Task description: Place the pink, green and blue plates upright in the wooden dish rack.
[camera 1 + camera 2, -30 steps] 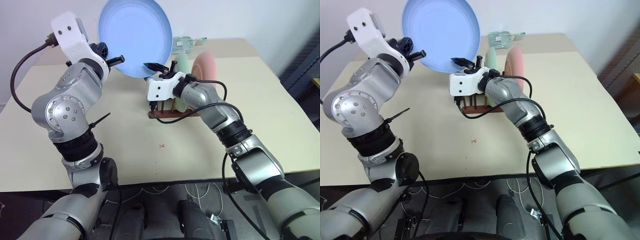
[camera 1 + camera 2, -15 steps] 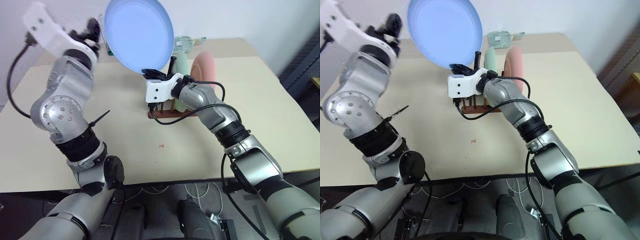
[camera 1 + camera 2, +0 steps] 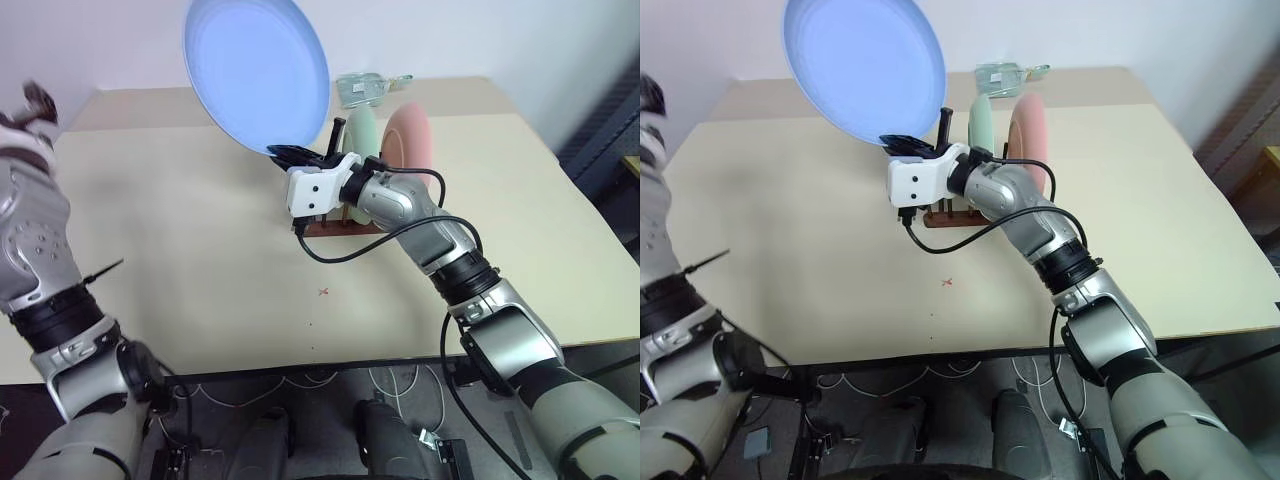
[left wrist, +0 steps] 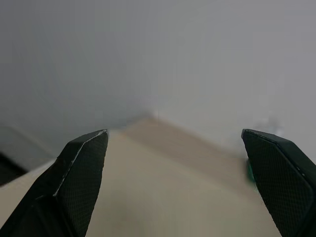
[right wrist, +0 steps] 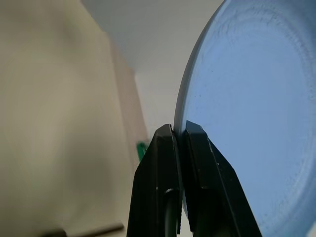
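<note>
The blue plate (image 3: 257,75) stands on edge in the air above the table, face toward me. My right gripper (image 3: 292,153) is shut on its lower rim; in the right wrist view both fingers (image 5: 168,148) pinch that rim. Just behind the gripper, the wooden dish rack (image 3: 338,224) holds the green plate (image 3: 362,128) and the pink plate (image 3: 411,138) upright, side by side. My left gripper (image 4: 174,133) is open and holds nothing, far out to the left, well apart from the plate.
A clear, greenish plastic item sits at the table's back edge behind the rack. A small red cross (image 3: 323,292) marks the beige tabletop (image 3: 200,250) in front of the rack. The right arm's black cable loops beside the rack.
My left gripper opened, let go of the blue plate's rim and swung far to the left. The right gripper alone now holds the plate, which has shifted slightly left.
</note>
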